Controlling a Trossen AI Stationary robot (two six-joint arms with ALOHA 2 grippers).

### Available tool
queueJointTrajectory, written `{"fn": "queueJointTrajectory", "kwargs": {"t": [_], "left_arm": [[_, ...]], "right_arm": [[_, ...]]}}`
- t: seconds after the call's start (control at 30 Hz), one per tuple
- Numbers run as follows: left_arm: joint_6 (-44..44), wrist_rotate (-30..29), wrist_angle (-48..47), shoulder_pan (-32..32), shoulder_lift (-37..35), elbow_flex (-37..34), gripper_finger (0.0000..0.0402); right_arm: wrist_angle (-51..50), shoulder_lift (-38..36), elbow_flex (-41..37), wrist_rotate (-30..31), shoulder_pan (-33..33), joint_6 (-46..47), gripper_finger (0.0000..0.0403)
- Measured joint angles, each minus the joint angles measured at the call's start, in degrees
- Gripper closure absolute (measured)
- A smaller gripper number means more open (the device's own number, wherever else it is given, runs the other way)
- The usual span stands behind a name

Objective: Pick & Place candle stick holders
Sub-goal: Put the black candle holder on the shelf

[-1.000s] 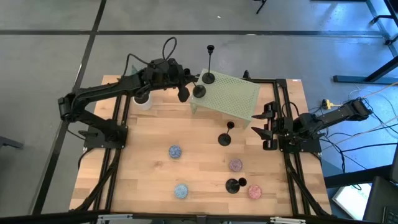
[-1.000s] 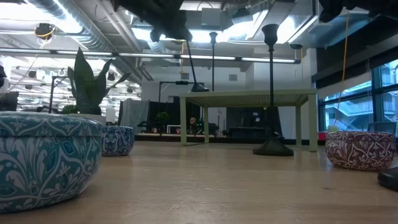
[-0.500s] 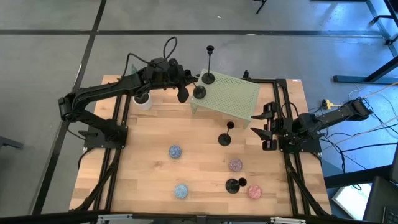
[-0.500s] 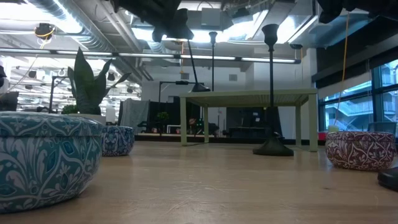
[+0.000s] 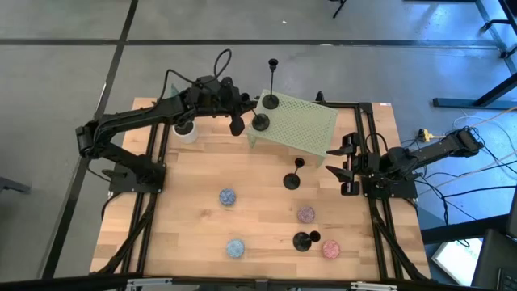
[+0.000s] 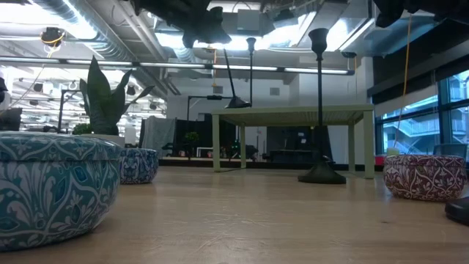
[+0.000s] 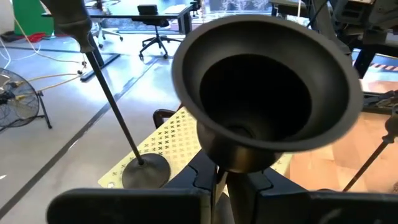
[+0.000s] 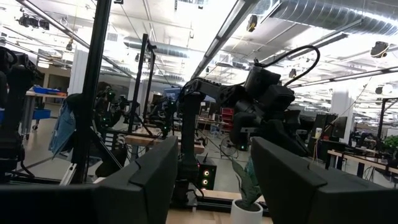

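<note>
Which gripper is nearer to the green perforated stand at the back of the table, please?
Left. The left gripper is at the green stand's corner, shut on a candlestick there. The right gripper waits open, off the stand's opposite side.

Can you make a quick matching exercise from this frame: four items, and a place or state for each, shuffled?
Items:
1. left gripper
2. right gripper
3. tall candlestick
4. white cup

Places or states:
A. standing free on the green rack's far corner
B. on the wood table, beneath the left arm
C. shut on a candlestick at the rack's left edge
D. waiting at the table's right side, holding nothing

Pairs: 1-C, 2-D, 3-A, 4-B
</note>
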Motion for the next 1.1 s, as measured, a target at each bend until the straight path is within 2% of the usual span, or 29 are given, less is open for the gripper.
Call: {"fn": "queueJointTrajectory", "kwargs": {"t": [0.37, 0.73, 1.1], "left_arm": [[0.2, 0.3, 0.0, 0.0, 0.0, 0.0, 0.0383], [2.9, 0.1, -0.4, 0.0, 0.0, 0.0, 0.0355], [4.0, -0.1, -0.3, 0.0, 0.0, 0.0, 0.0348]], "right_arm": [[0.0, 0.0, 0.0, 0.0, 0.0, 0.0, 0.0194], [-0.1, 0.0, 0.0, 0.0, 0.0, 0.0, 0.0194], [-0.1, 0.0, 0.0, 0.0, 0.0, 0.0, 0.0194]]}}
